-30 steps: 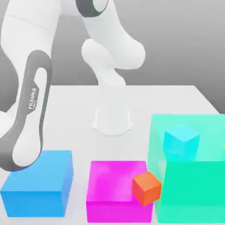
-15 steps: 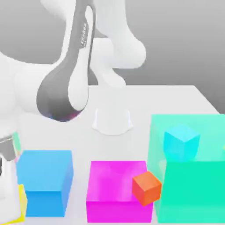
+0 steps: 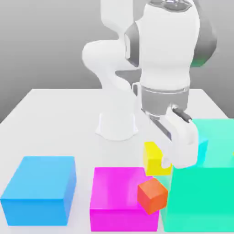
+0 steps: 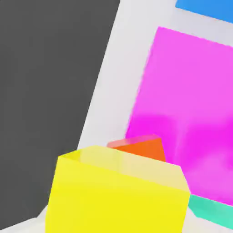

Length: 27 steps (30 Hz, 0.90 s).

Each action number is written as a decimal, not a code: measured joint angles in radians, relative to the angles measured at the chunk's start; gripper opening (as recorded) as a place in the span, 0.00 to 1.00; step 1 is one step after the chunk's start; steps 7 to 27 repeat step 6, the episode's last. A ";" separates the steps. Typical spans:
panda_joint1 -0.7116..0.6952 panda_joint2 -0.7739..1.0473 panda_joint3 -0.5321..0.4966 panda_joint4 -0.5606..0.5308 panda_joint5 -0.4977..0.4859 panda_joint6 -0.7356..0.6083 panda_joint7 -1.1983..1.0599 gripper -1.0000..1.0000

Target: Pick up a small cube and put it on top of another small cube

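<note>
**Yellow cube carried, orange cube ahead**

Exterior view: my gripper (image 3: 160, 161) pinches the small cube (image 3: 154, 158), aloft just at 12 o'clock of the orange cube (image 3: 152, 195).

Hand view: the small cube (image 4: 116, 193) overlaps the orange cube (image 4: 141, 149); next I judge centring, then lowering.

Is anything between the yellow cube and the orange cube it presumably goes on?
Nothing visible. The yellow cube hangs at the hand, above and just behind the orange cube, which leans tilted between the magenta block and green block.
</note>
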 joint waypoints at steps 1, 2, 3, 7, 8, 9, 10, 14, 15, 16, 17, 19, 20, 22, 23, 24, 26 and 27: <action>-0.001 0.024 0.000 -0.010 -0.004 0.032 0.008 0.00; -0.002 0.051 0.001 -0.019 -0.006 0.067 0.011 0.00; 0.000 0.073 0.002 -0.027 -0.007 0.096 0.013 1.00; 0.001 0.073 0.002 -0.027 -0.007 0.096 0.013 1.00; 0.001 0.073 0.002 -0.027 -0.007 0.096 0.013 1.00; 0.001 0.073 0.002 -0.027 -0.007 0.096 0.013 1.00; 0.001 0.073 0.002 -0.027 -0.007 0.096 0.013 1.00; 0.001 0.073 0.002 -0.027 -0.007 0.096 0.013 1.00; 0.001 0.073 0.002 -0.027 -0.007 0.096 0.013 1.00; 0.001 0.073 0.002 -0.027 -0.007 0.096 0.013 1.00; 0.001 0.073 0.002 -0.027 -0.007 0.096 0.013 1.00; 0.001 0.073 0.002 -0.027 -0.007 0.096 0.013 1.00; 0.001 0.073 0.002 -0.027 -0.007 0.096 0.013 1.00; 0.001 0.073 0.002 -0.027 -0.007 0.096 0.013 1.00; 0.001 0.073 0.002 -0.027 -0.007 0.096 0.013 1.00; 0.001 0.073 0.002 -0.027 -0.007 0.096 0.013 1.00; 0.001 0.073 0.002 -0.027 -0.007 0.096 0.013 1.00; 0.001 0.073 0.002 -0.027 -0.007 0.096 0.013 1.00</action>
